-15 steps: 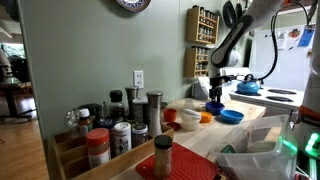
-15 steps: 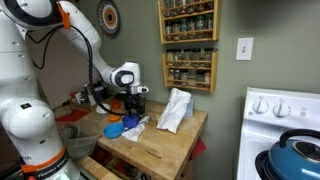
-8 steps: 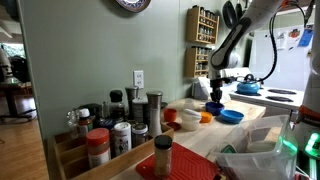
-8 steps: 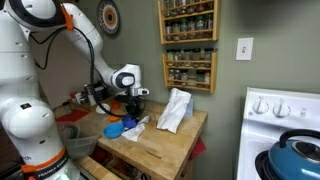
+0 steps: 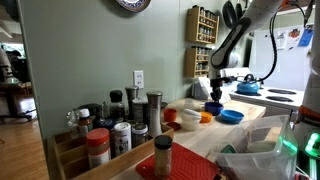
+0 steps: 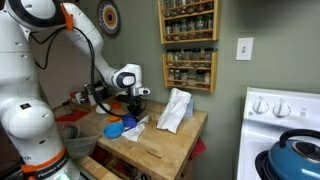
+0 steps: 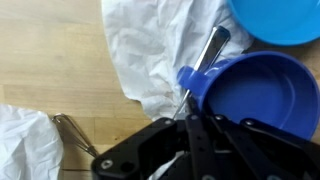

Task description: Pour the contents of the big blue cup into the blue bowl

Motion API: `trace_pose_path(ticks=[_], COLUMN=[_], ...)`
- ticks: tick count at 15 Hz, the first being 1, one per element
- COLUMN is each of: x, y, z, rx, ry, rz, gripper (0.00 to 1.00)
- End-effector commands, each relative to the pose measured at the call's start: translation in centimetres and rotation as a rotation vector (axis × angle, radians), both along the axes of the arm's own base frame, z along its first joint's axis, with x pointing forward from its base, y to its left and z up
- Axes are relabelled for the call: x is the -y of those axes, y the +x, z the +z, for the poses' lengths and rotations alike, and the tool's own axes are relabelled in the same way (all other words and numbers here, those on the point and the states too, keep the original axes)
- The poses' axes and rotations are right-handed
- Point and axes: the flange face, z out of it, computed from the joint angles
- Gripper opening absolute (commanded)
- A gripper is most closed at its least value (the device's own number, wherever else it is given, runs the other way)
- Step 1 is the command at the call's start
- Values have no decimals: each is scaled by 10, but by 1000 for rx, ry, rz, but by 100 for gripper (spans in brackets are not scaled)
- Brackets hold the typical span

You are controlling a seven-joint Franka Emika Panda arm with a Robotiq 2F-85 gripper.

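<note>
Big blue cup (image 7: 255,95) is noted upright beneath gripper (image 5: 214,97), whose fingers are nearly shut on the cup's rim, with blue bowl (image 7: 282,18) at the cup's 1 o'clock; nothing is judged poured yet.

No readable text except "FRANKA" on the robot; spice jar labels (image 5: 98,146) at 7 o'clock are too blurred to read.

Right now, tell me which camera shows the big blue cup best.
The wrist view. The big blue cup fills its right side, seen from above, so the round mouth and rim are clear. Both exterior views show it only as a tiny dark blue shape far away, too small for detail.
</note>
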Motion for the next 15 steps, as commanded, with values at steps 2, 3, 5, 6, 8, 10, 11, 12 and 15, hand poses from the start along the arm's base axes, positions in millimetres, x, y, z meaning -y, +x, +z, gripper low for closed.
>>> trace_pose_path(ticks=[2,3,5,6,8,10,11,12,15], x=[12,13,16,16,11,6,3,-1,-15], y=[3,3,0,-2,-6,-10,-13,-15,-24], z=[21,29,45,53,67,81,86,91,97], rx=[25,23,1,-12,-44,-77,-99,-117,-189], ry=[-34,-57,-130,-165,-241,-302,-337,-361,-415], rz=[-7,-1,25,40,83,109,117,125,159], gripper=[1,1,1,1,1,1,1,1,1])
